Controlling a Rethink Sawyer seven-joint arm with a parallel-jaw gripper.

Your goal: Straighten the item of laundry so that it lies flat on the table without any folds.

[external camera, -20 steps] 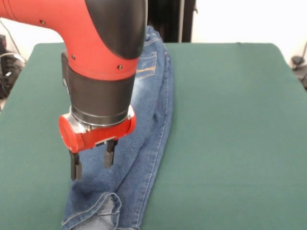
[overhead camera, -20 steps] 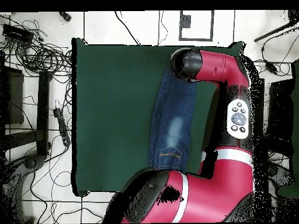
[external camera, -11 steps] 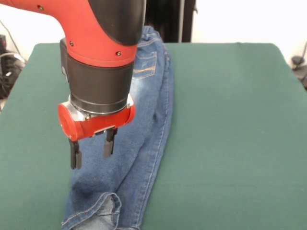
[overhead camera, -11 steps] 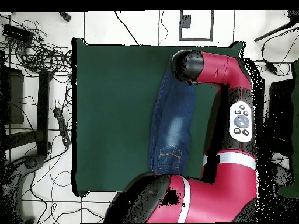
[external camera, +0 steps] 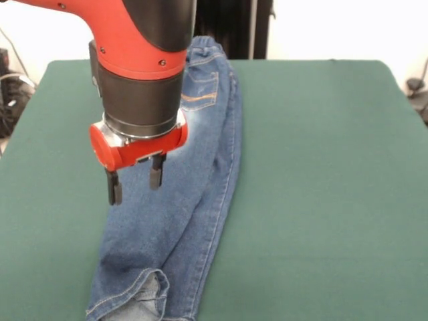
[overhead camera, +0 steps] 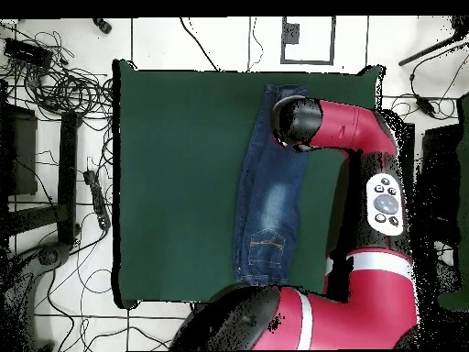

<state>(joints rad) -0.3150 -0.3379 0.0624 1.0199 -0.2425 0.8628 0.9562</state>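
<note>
The item of laundry [external camera: 194, 167] is a small pair of blue jeans lying lengthwise on the table [external camera: 321, 174], waistband far and cuffs near. The legs lie one on the other, and the near cuff [external camera: 148, 294] is turned up in a fold. My gripper [external camera: 136, 184] hangs open just above the left edge of the leg with nothing between its fingers. In the overhead view the jeans [overhead camera: 268, 197] run up the green table [overhead camera: 174, 165], and the arm's wrist [overhead camera: 296, 122] covers the gripper over the leg's right edge.
Cables [overhead camera: 55, 82] and stands crowd the floor to the left of the table in the overhead view. The red arm [overhead camera: 380, 197] runs along the table's right side. Wide green cloth lies bare on both sides of the jeans.
The gripper has drawn back level along the jeans toward the waistband, staying open. The cuff end now shows in the overhead view. The jeans have not shifted.
</note>
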